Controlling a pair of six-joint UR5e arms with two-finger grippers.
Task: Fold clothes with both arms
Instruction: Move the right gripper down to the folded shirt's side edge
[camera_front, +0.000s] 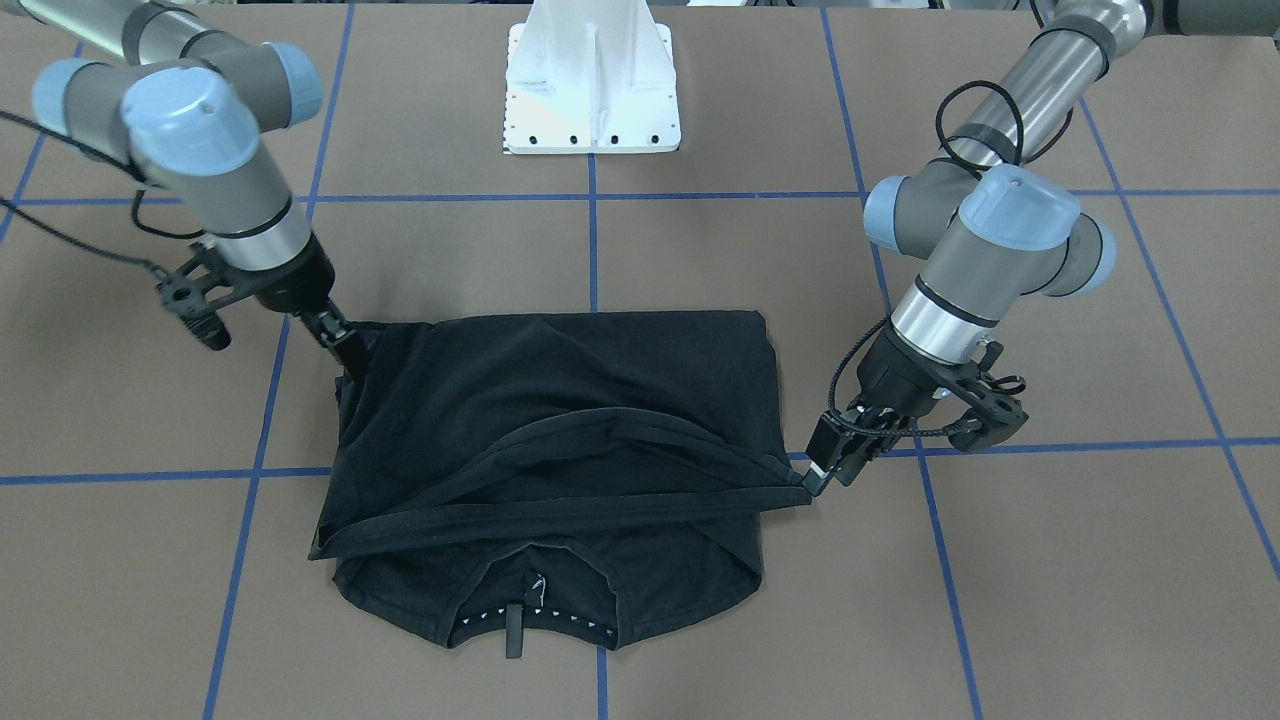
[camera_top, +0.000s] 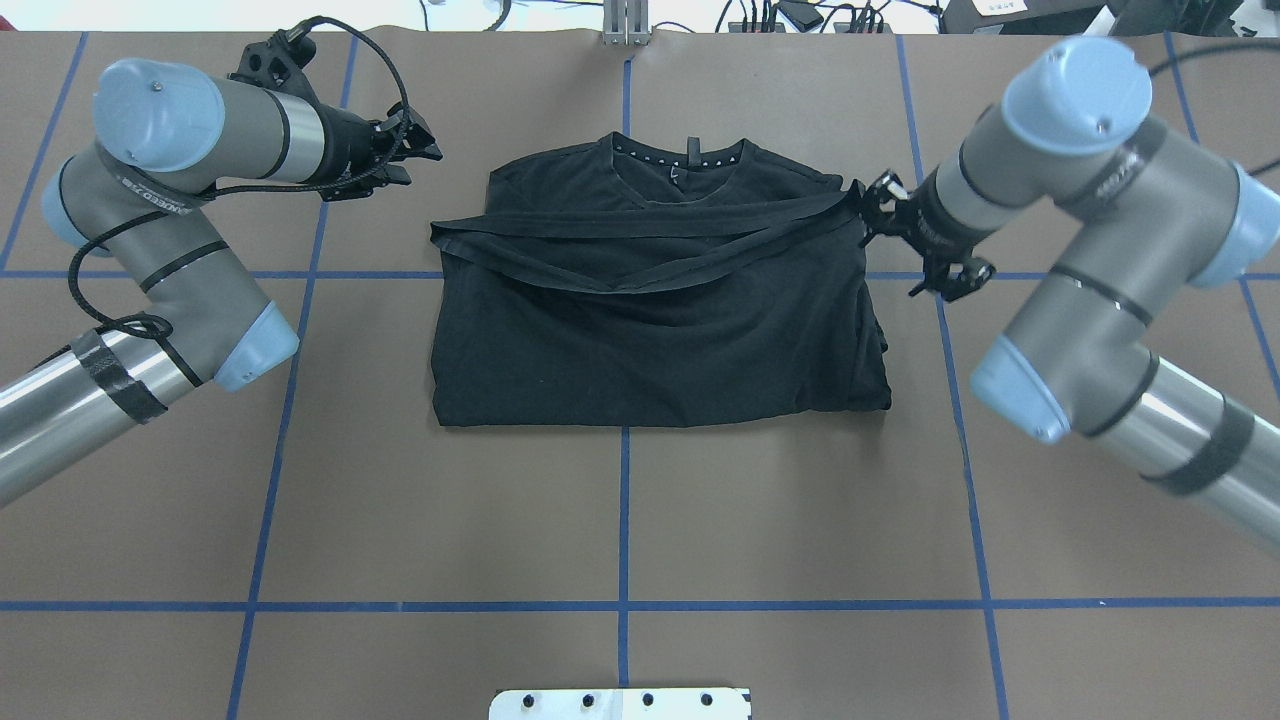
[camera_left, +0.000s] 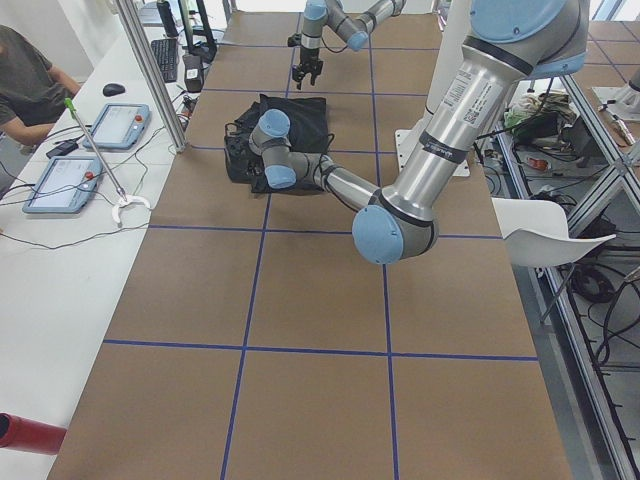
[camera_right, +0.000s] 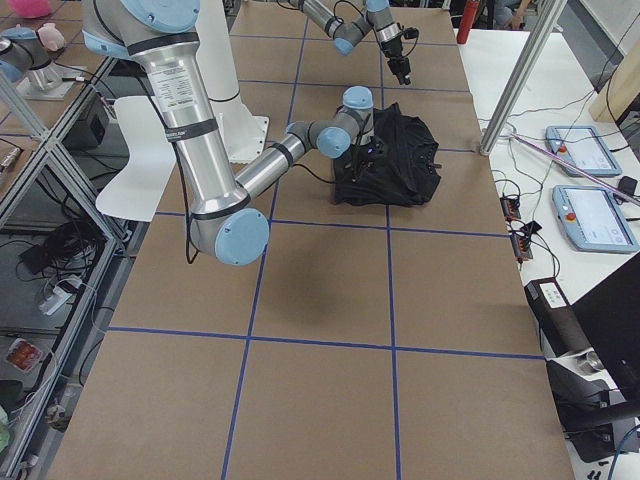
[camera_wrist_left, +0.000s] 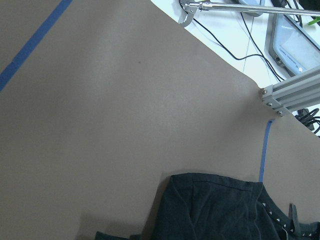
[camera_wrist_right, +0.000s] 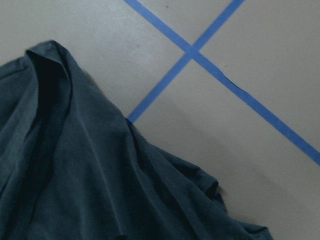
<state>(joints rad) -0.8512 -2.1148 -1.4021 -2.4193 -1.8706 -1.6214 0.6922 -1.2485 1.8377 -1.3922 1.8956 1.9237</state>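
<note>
The black T-shirt lies on the brown table, folded in half, with its hem band laid across near the collar. Its graphic and logo are hidden. My left gripper is open and empty, a little above the table just outside the hem's left end. My right gripper hovers open over the shirt's right edge and holds nothing. The left wrist view shows the shirt's collar corner. The right wrist view shows its edge.
The white pedestal base stands on the robot's side of the shirt. Blue tape lines grid the table. Operator tablets and cables lie on a white bench beyond the table's far edge.
</note>
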